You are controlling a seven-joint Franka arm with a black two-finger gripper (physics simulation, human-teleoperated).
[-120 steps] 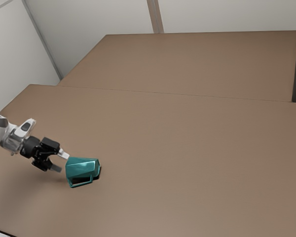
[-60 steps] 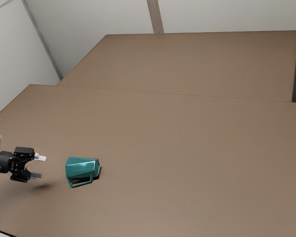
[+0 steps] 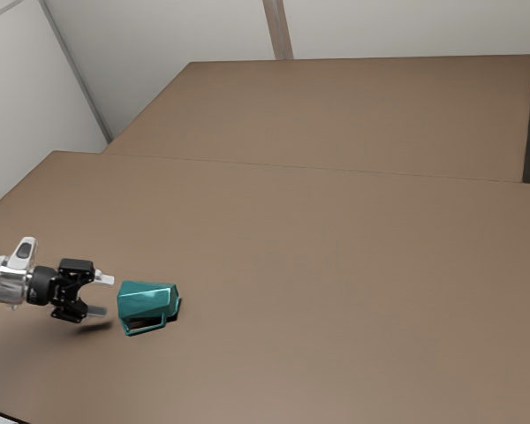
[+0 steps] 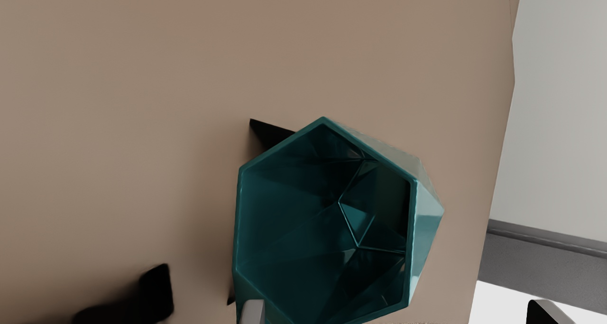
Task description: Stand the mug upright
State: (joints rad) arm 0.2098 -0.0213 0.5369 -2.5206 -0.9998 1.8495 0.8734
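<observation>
the faceted teal mug (image 3: 147, 303) lies on its side on the brown surface (image 3: 336, 274), toward the exterior view's left. its hexagonal mouth (image 4: 238, 219) faces the end effector (image 3: 101, 296), its base points toward the exterior view's right, and its handle (image 3: 147, 329) is on the near side, low by the surface. that handle and the flat facets probably keep it from rolling.

the end effector is wide and holds nothing. it hovers low, just beside the mouth, fingers aimed at the mug, likely so they can take it by the rim or wall. in the wrist view one finger (image 4: 253, 312) overlaps the mug while the other stands clear of it, so the line-up looks off-centre; closing like this might shove the mug aside. the mug has yet to be gripped and tipped, mouth up.
</observation>
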